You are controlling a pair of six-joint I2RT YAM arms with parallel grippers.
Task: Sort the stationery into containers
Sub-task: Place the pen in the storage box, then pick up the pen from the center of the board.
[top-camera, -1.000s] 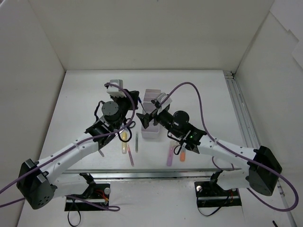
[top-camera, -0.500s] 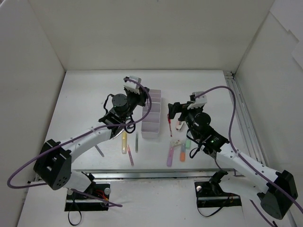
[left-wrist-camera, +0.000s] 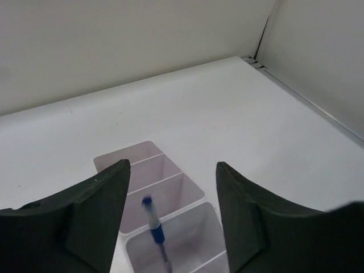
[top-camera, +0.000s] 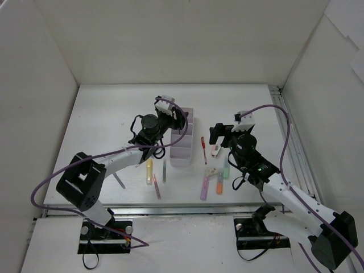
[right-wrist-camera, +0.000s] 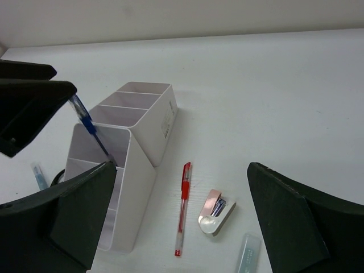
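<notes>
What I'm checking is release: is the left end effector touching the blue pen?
Apart: left wrist view shows the blue pen clear between the left end effector's fingers.

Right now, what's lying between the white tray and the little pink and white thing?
A red pen lies between the white tray and the little pink and white thing, touching neither; the right wrist view shows it clearly.

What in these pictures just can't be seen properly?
- Top view: the left gripper covers part of the tray.
- Left wrist view: the lower end of the blue pen is cut off by the bottom edge.
- Right wrist view: a pale green item is cut off by the bottom edge.
- Top view: the small pinkish item beside the red pen is too small to name.
</notes>
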